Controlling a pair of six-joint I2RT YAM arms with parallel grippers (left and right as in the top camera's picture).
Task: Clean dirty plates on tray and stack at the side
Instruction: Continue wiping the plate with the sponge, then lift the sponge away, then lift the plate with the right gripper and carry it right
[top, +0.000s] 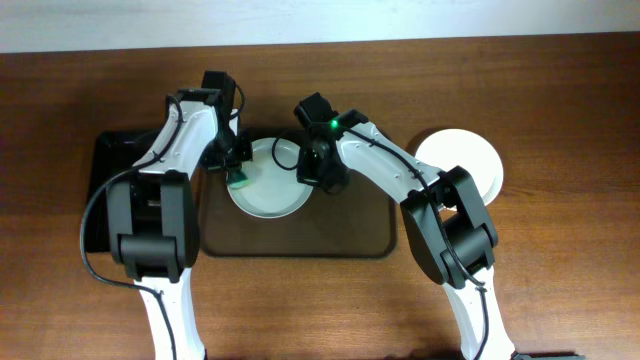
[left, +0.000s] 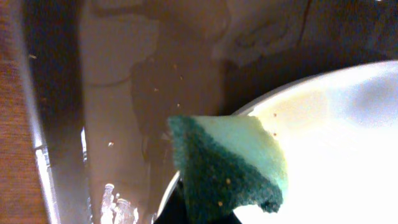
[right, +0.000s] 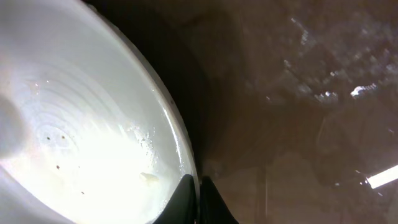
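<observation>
on the tray (top: 300, 240), 1 plate (top: 270, 192), green sponge (left: 230, 168) at its rim

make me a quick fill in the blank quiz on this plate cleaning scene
1. The left gripper holds a green ____.
2. The right gripper pinches the plate by its ____.
3. That plate sits on the brown ____.
4. A second plate lies on the table, on the ____ arm's side.

Missing words: sponge; rim; tray; right.
</observation>
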